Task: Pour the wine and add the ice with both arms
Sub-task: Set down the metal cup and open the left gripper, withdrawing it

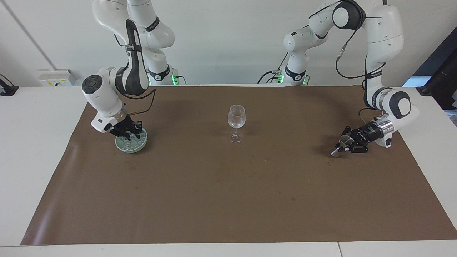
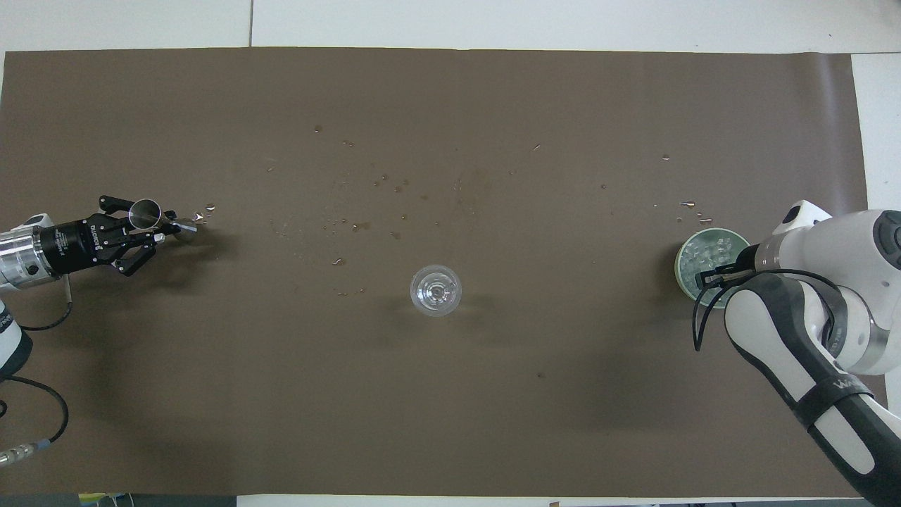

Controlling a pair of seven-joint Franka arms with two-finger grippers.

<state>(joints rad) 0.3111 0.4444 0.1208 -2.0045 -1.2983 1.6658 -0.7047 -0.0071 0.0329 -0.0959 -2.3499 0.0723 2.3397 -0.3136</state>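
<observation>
Pour appears done: a small metal jigger (image 1: 343, 144) is gripped by the left tool (image 1: 348, 144), low over the surface (image 1: 228, 200). Ice (image 1: 131, 142) sits in the green dish (image 1: 140, 147); right tool (image 1: 127, 133) is lowered into it, grip unclear. Wine glass (image 1: 236, 117) has no ice visible.

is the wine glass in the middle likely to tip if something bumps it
Probably: the wine glass stands on a thin stem over a small foot, so it looks top-heavy. Its clear, thin bowl suggests it is fragile. It appears nearly empty, so likely light and easily knocked over.

Plain white wall (image 1: 221, 39) at the rear. White table (image 1: 32, 142) under brown mat (image 1: 228, 192). Wall socket box (image 1: 55, 77) low by the tabletop.
</observation>
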